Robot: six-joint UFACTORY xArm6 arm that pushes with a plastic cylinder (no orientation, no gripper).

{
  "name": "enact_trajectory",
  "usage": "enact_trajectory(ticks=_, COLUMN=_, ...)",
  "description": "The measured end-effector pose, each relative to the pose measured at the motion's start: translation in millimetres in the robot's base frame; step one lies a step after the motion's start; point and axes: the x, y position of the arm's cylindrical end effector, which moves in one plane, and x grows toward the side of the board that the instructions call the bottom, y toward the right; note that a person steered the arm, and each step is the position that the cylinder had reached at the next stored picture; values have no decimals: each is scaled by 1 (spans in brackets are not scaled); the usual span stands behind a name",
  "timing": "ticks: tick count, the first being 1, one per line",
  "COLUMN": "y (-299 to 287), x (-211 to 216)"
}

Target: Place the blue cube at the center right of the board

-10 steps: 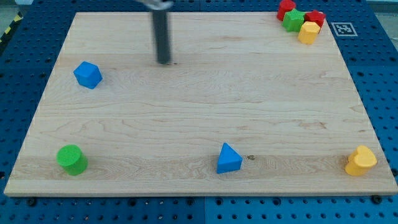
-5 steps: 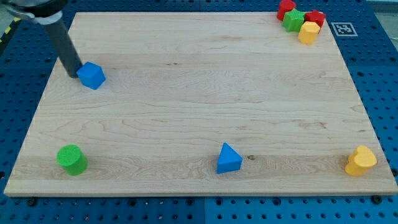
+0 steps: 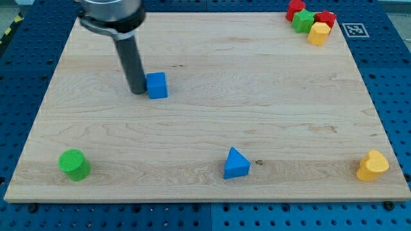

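The blue cube sits on the wooden board, left of the middle and in its upper half. My tip is down on the board, touching the cube's left side. The dark rod rises from there toward the view's top left.
A blue triangular block lies near the bottom middle. A green cylinder is at the bottom left. A yellow heart-shaped block is at the bottom right. A red, a green, another red and a yellow block cluster at the top right corner.
My tip swung from the upper middle to the cube's left, then pushed the blue cube about a hundred pixels to the right. The other blocks have not moved.
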Motion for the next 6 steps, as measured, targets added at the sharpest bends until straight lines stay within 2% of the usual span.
enact_trajectory(ticks=3, y=142, x=0)
enact_trajectory(ticks=5, y=259, x=-4)
enact_trajectory(ticks=6, y=290, x=-3)
